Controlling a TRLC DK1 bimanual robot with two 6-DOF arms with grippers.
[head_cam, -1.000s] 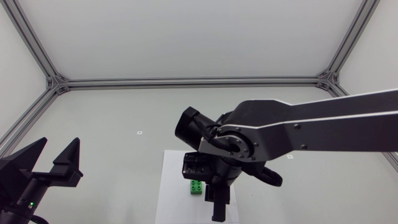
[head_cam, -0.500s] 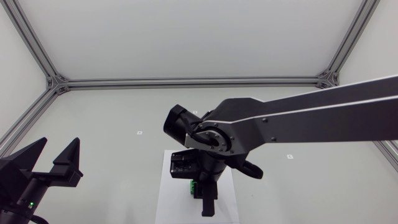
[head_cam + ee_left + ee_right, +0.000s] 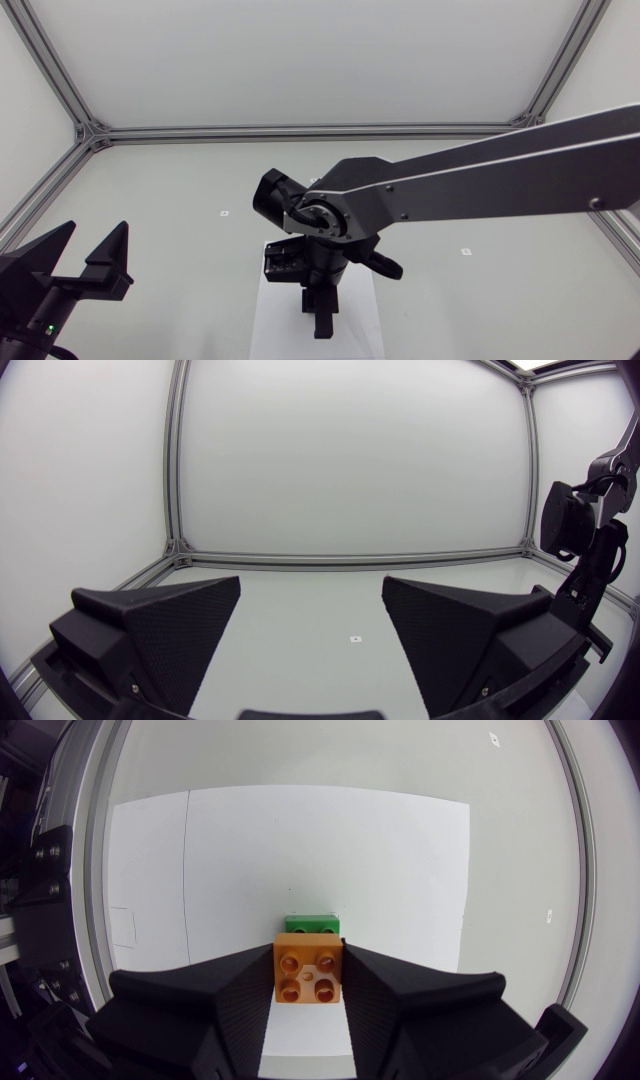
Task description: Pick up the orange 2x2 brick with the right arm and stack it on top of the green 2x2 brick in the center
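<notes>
While the right arm [image 3: 480,185] reaches in over the middle of the table [image 3: 180,190], its right gripper [image 3: 310,960] is clamped on the orange 2x2 brick [image 3: 308,977], with one black wedge finger pressed to each side and the studs facing the wrist camera. Just ahead of the held brick, the green 2x2 brick [image 3: 311,924] sits on a flat white sheet [image 3: 400,850]. Only a strip of it shows past the orange one, and from overhead the gripper hides it altogether. I judge the pick-up done and the stacking in hand: the orange brick looks nearly over the green, though I cannot tell whether they touch. The next move calls for squaring the edges, lowering straight down, pressing the studs home, then letting go. The left gripper [image 3: 310,610] rests near the table's left side, fingers apart, holding nothing. The sheet is a flat mat, not a container.
</notes>
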